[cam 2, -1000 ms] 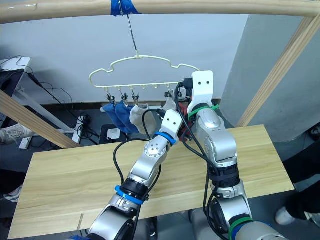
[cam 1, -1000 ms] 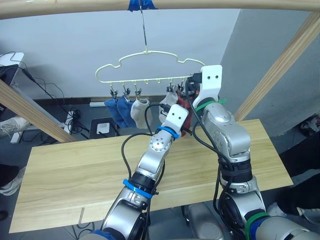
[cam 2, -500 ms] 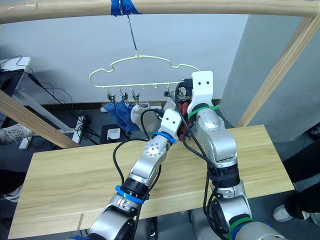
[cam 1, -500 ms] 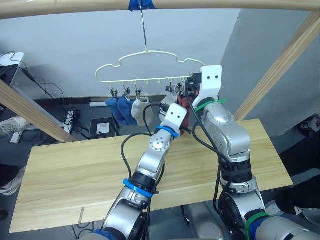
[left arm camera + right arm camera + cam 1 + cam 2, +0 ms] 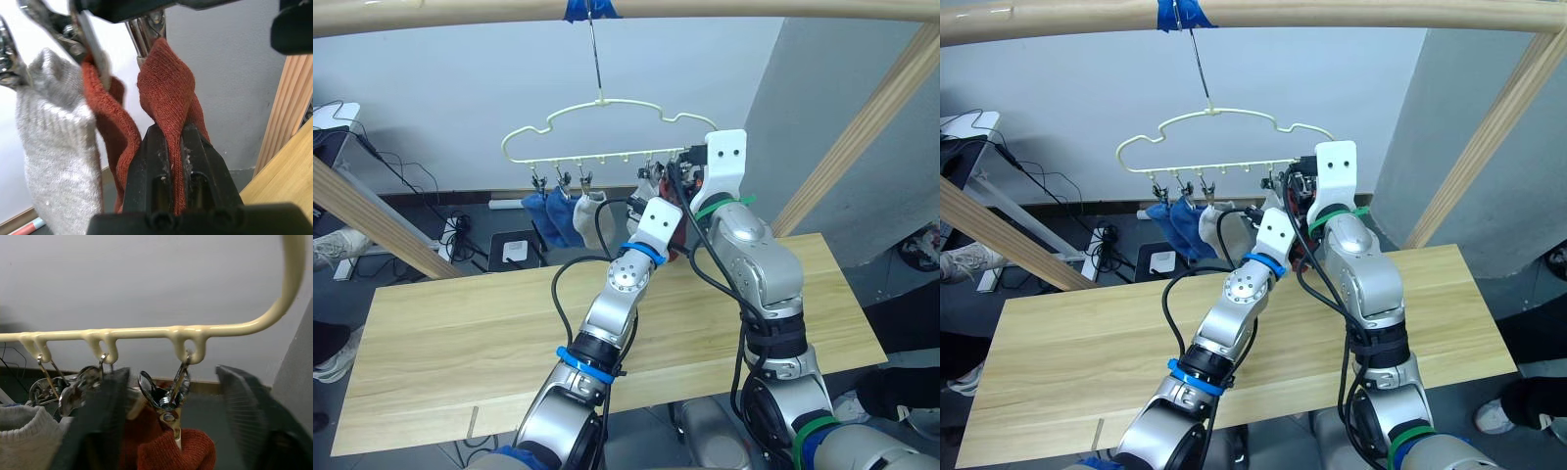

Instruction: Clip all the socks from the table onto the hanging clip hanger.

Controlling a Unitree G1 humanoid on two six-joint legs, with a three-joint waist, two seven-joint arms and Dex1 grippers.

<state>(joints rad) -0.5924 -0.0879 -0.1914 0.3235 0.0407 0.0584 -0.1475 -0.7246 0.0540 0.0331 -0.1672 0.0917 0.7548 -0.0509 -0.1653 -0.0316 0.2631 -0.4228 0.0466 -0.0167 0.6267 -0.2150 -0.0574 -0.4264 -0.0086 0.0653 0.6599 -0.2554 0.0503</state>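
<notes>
Left arm: raised from the surface (image 5: 460,333) toward the hanger's right end, forearm angled up.
Left gripper (image 5: 168,142): fingers pinching a rust-red sock (image 5: 166,93) that hangs from a metal clip (image 5: 146,27).
Right arm: upright beside the left, wrist level with the clip row.
Right gripper (image 5: 168,396): fingers spread, one either side of the end clip (image 5: 171,391).
Clip hanger (image 5: 597,127): pale yellow, cloud-shaped, hooked on the wooden pole (image 5: 705,8).
Socks counted: two blue (image 5: 548,211), two light grey (image 5: 587,211), two rust-red, all hanging.
Left wrist view adds: second rust-red sock (image 5: 105,127) and a grey sock (image 5: 54,147) just beside the held one.
Right wrist view adds: the hanger bar's loops and clips close up.
</notes>
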